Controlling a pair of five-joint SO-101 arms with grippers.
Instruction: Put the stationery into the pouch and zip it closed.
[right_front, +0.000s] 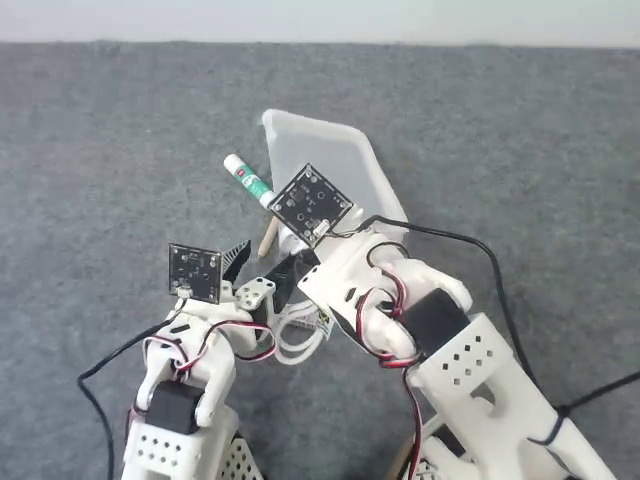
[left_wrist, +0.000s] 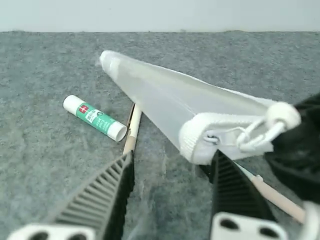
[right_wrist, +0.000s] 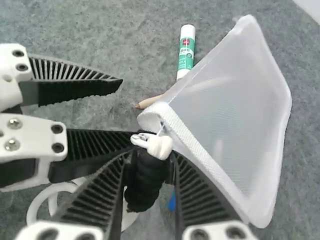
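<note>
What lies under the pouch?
A wooden pencil pokes its pointed end out from under the pouch, whose zipper end the right tool holds. The rest of the pencil is covered, so its length is hidden, but the glue stick beside it is in sight.

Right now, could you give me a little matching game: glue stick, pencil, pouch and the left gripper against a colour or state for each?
1 glue stick
2 pencil
3 pouch
4 left gripper

A open
B see-through white, end held by the right gripper
C green and white
D pale wood, next to the glue stick

Pairs: 1-C, 2-D, 3-B, 4-A
</note>
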